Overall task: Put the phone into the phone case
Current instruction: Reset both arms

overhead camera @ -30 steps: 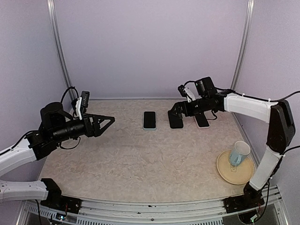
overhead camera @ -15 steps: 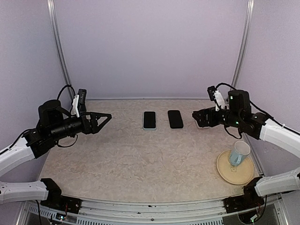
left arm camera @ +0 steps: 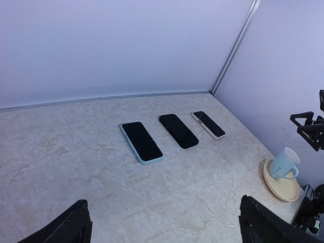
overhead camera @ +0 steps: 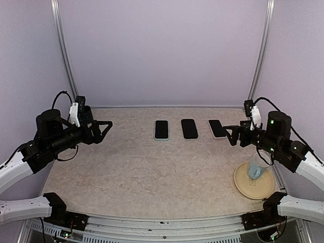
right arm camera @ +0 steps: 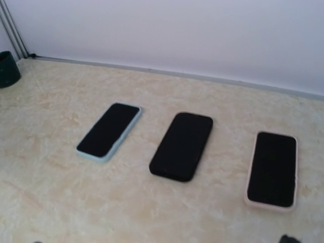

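Left gripper [overhead camera: 105, 129] and right gripper [overhead camera: 231, 135] both hang released, holding nothing. Between them lies a row: pale-cased phone [overhead camera: 217, 128] just beyond the right fingertips, then black phone [overhead camera: 189, 128], then blue-cased phone [overhead camera: 161, 129], nearest the left gripper.

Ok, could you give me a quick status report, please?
Left end effector open, empty; right end effector likewise. Blue-cased phone, black phone, pale-cased phone lie flat, untouched. Path clear.

arms [overhead camera: 10, 170]: white shells, blk joints | L gripper [overhead camera: 105, 128], R gripper [overhead camera: 231, 134]: blk | cables [overhead camera: 59, 94] blk
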{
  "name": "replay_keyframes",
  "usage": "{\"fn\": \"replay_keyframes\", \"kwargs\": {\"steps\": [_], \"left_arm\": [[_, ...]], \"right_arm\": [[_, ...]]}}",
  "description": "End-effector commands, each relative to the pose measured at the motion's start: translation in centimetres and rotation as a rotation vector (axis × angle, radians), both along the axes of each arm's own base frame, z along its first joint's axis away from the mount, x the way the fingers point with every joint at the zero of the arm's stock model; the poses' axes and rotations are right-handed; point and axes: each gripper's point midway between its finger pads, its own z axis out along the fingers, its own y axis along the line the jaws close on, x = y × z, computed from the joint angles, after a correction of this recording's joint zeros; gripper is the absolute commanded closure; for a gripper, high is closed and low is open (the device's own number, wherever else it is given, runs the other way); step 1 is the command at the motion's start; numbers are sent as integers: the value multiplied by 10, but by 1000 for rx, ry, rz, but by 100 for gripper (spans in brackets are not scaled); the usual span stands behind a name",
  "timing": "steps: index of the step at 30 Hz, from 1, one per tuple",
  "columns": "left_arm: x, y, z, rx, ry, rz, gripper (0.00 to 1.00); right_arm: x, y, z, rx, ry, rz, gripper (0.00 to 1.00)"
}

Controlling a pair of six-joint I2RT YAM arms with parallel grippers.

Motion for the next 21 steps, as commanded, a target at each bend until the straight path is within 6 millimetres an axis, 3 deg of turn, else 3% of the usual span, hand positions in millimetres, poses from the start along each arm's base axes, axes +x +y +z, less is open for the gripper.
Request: {"fn": "replay_keyframes", "kwargs": {"steps": [1, 12, 21], "left_arm": [[2, 21, 3, 65, -80, 89, 1], [-3, 63, -20, 70, -130, 281, 1], [2, 66, -32, 123, -93, 306, 1]], "right_arm": [[-14, -13, -15, -9, -7, -32, 0], [-24, -31, -23, -17, -14, -93, 0], [-16, -55, -42, -51, 16, -242, 0]]}}
